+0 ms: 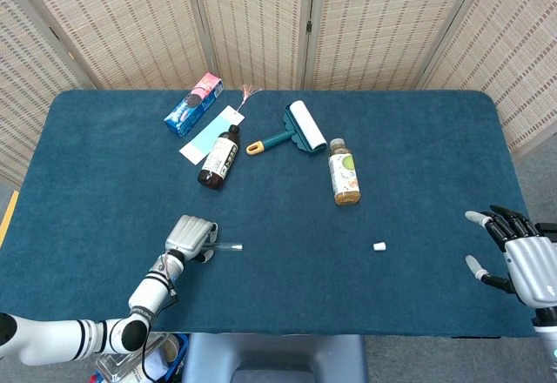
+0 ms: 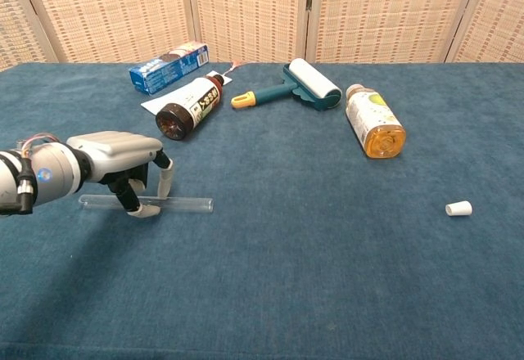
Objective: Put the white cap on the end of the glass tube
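Note:
The clear glass tube (image 2: 184, 204) lies flat on the blue table, pointing left to right. My left hand (image 2: 115, 151) sits over its left half. A fingertip stands behind the tube and the thumb in front, pinching it against the cloth. In the head view only the tube's right end (image 1: 230, 246) sticks out from under the left hand (image 1: 191, 237). The small white cap (image 2: 458, 209) lies on its side far to the right, also visible as the white cap (image 1: 379, 246). My right hand (image 1: 513, 257) hovers at the table's right edge, fingers spread and holding nothing.
At the back lie a brown bottle (image 1: 219, 157), a teal lint roller (image 1: 296, 129), a juice bottle (image 1: 345, 172) and a blue box (image 1: 193, 104) beside a light blue card (image 1: 207, 134). Bare blue cloth (image 1: 305, 248) lies between tube and cap.

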